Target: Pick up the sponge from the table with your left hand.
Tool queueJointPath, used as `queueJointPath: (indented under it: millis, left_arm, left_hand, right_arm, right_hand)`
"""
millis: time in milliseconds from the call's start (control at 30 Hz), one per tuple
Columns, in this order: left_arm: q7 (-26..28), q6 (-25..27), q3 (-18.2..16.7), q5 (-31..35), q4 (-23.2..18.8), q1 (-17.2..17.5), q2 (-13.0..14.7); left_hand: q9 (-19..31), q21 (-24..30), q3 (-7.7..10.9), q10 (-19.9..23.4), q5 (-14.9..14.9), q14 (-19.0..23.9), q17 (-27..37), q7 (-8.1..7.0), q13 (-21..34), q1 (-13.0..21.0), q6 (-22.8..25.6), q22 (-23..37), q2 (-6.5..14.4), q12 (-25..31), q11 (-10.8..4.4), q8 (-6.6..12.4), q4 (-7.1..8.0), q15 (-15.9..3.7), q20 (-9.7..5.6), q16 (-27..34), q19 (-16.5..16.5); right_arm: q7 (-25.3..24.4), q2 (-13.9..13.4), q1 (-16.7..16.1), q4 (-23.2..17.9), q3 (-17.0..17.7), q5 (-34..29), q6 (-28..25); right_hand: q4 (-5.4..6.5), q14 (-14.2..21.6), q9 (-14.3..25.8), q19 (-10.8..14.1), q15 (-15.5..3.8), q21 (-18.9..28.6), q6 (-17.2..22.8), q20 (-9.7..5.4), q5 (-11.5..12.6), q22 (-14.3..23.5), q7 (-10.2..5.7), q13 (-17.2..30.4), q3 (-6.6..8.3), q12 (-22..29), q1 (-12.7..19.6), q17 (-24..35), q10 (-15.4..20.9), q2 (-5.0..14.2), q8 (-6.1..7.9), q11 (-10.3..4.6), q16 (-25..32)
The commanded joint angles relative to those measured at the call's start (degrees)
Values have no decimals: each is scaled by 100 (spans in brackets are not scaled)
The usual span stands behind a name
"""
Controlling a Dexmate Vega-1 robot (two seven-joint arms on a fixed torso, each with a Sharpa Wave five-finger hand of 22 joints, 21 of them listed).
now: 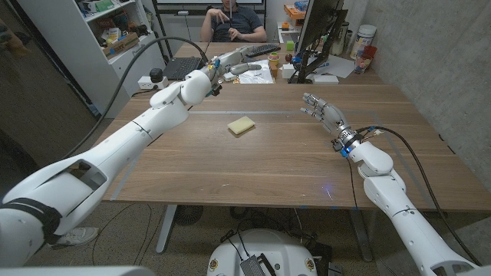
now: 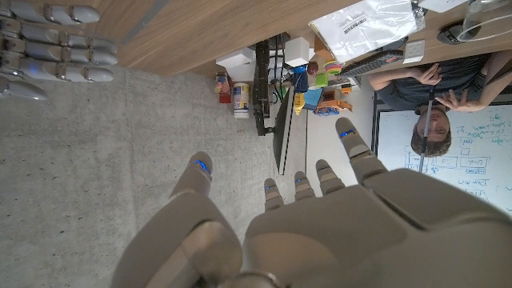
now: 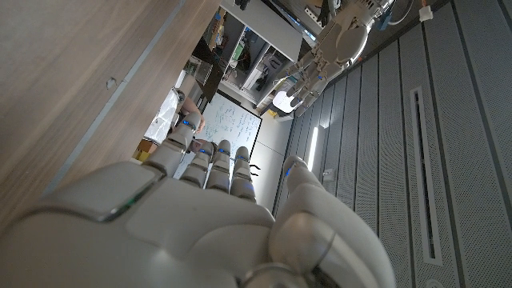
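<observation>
The yellow sponge [image 1: 242, 126] lies on the wooden table [image 1: 253, 172], near its middle. My left hand [image 1: 239, 63] is raised beyond the sponge over the table's far part, fingers apart and holding nothing; the left wrist view shows its spread fingers [image 2: 320, 216] against the grey wall. My right hand [image 1: 323, 113] is open to the right of the sponge, fingers spread, well apart from it. The right hand [image 2: 56, 44] also appears in the left wrist view, and the left hand [image 3: 332, 48] in the right wrist view beyond my right hand [image 3: 208, 208].
A person [image 1: 232, 21] sits behind the table's far end. A laptop [image 1: 182, 67], a keyboard [image 1: 265, 48], papers, a monitor [image 1: 318, 31] and several containers [image 1: 364, 46] crowd that end. A shelf stands at the left, a concrete wall at the right.
</observation>
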Motion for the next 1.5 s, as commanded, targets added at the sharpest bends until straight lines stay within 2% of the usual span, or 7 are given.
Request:
queueJointPath:
  millis: [33, 367, 667, 1000, 1500]
  left_arm:
    - [-592, 314, 261, 293, 37, -218, 6]
    - [-1190, 438, 492, 308, 279, -443, -85]
    - [-1387, 352, 641, 285, 540, -538, -159]
    - [-1646, 432, 796, 321, 708, -622, -207]
    - [-2371, 636, 1157, 476, 1010, -997, -349]
  left_hand:
    - [16, -13, 6, -17, 26, -14, 9, -2, 25, 89, -53, 6, -32, 44, 6, 38, -58, -16, 37, 32, 30]
    - [19, -63, -18, 72, 50, 28, 10, -3, 26, 214, -84, 5, -86, 85, 16, 44, -118, -19, 72, 44, 45]
    - [22, -98, -38, 124, 74, 94, 13, 0, 29, 354, -99, 5, -143, 106, 49, 57, -169, -25, 6, 61, 86]
    - [25, -115, -78, 191, 107, 200, 17, 3, 31, 520, -108, 6, -243, 127, 84, 71, -207, -28, 15, 84, 196]
    - [28, -154, -108, 224, 156, 254, 19, 3, 34, 750, -85, 7, -322, 130, 114, 96, -228, -15, 9, 79, 272]
  right_arm:
    - [67, 0, 102, 172, -69, 40, 102]
    - [68, 23, 113, 230, -71, 52, 146]
    - [55, 33, 117, 253, -65, 54, 181]
    - [99, 33, 160, 304, -88, 58, 205]
    - [150, 57, 207, 404, -110, 66, 297]
  right_hand:
    - [-9, 27, 30, 72, 52, 44, 38, 20, 29, 22, 2, 16, -32, 41, -59, 30, 44, -23, 35, 18, 26]
    - [12, 24, 30, 67, 76, 42, 45, 44, 28, 22, 0, 16, -52, 37, -101, 37, 39, -36, 36, 10, 29]
    - [29, 24, 30, 67, 102, 41, 49, 52, 31, 22, -6, 16, -62, 38, -133, 40, 43, -42, 36, 14, 29]
    - [35, 25, 30, 68, 123, 42, 54, 56, 36, 22, 0, 16, -67, 39, -154, 37, 47, -50, 36, 5, 27]
    - [50, 32, 31, 67, 146, 41, 53, 88, 40, 22, -7, 16, -79, 37, -192, 37, 47, -63, 34, 6, 29]
